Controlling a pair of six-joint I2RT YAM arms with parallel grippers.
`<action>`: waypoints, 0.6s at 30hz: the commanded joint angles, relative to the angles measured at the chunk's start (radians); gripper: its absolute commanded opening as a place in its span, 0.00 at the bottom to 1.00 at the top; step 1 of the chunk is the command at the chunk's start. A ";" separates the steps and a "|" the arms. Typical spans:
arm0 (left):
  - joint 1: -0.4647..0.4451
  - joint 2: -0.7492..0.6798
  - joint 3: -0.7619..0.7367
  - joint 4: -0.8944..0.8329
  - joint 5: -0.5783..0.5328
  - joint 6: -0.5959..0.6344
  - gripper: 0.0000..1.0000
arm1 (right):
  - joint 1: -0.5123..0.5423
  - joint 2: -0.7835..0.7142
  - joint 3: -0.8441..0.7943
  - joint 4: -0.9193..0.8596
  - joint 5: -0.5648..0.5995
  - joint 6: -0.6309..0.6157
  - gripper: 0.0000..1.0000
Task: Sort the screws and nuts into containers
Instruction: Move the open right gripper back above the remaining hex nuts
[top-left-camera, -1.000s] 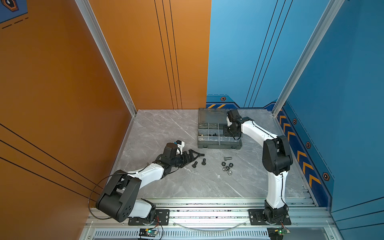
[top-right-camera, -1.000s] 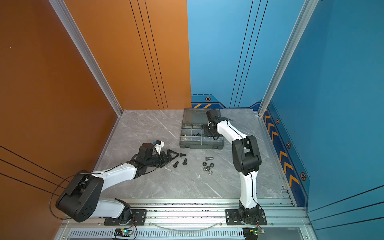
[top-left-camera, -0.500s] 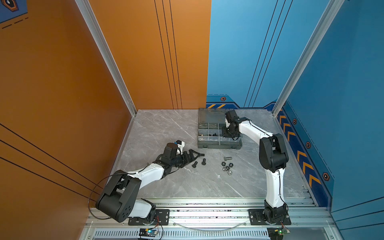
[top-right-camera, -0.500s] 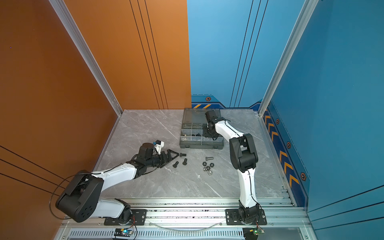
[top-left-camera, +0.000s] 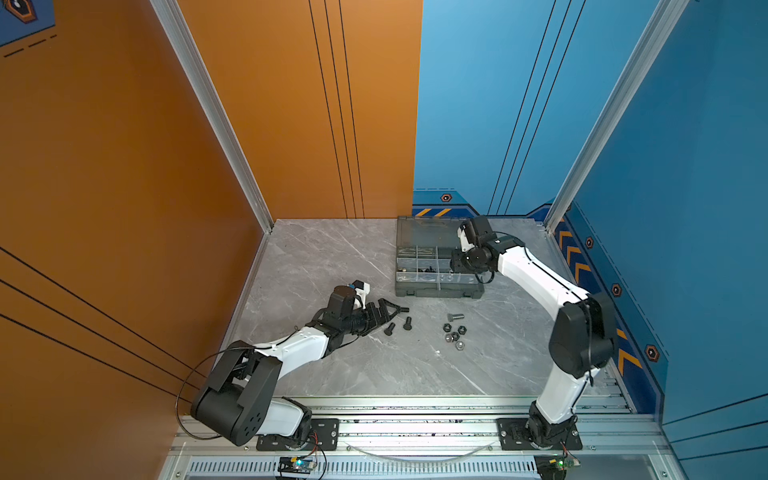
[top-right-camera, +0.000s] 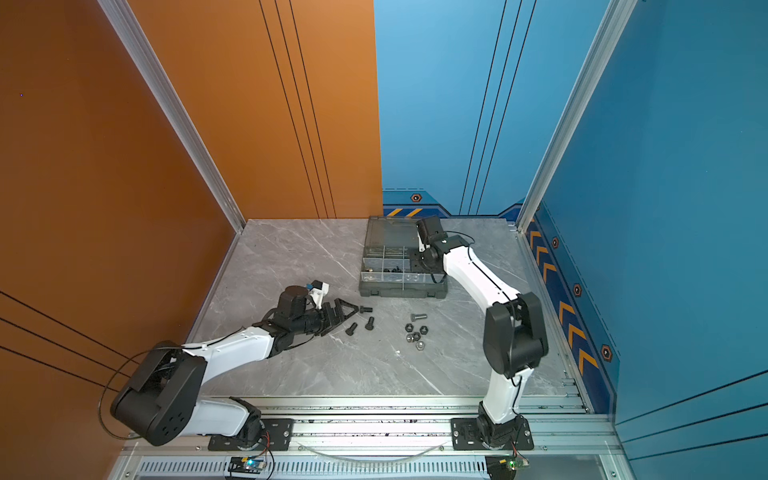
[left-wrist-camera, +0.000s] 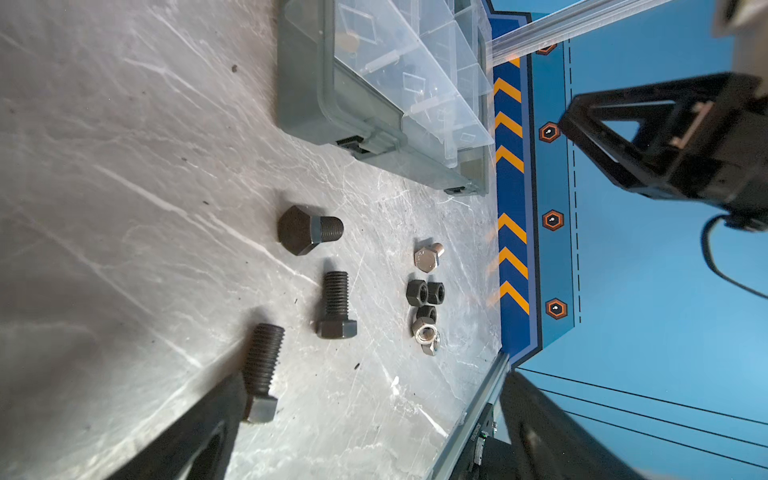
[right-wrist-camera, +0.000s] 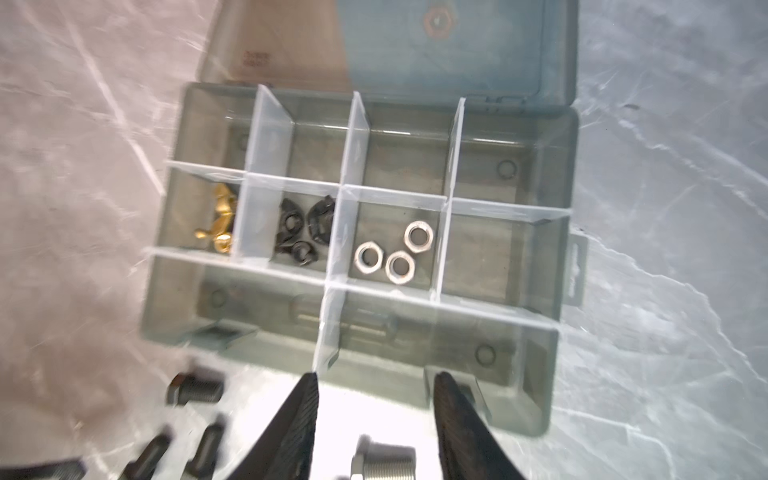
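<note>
Silver nuts (right-wrist-camera: 390, 253): three in their compartment (right-wrist-camera: 374, 216); right hand (right-wrist-camera: 376, 376) has just parted above, likely a drop; left hand (top-left-camera: 380, 316) wide apart.

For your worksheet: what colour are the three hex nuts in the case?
Silver nuts, best in right wrist view.

No readable text; red print on case lid (right-wrist-camera: 254, 59) blurred.
</note>
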 joint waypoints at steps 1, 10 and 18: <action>-0.009 -0.029 0.027 -0.007 -0.009 -0.004 0.98 | 0.013 -0.105 -0.132 -0.024 -0.017 0.022 0.49; -0.009 -0.026 0.023 -0.012 -0.012 0.001 0.97 | 0.104 -0.377 -0.470 -0.017 -0.023 0.130 0.51; -0.007 -0.022 0.031 -0.029 -0.007 0.013 0.98 | 0.196 -0.532 -0.678 -0.026 0.031 0.266 0.53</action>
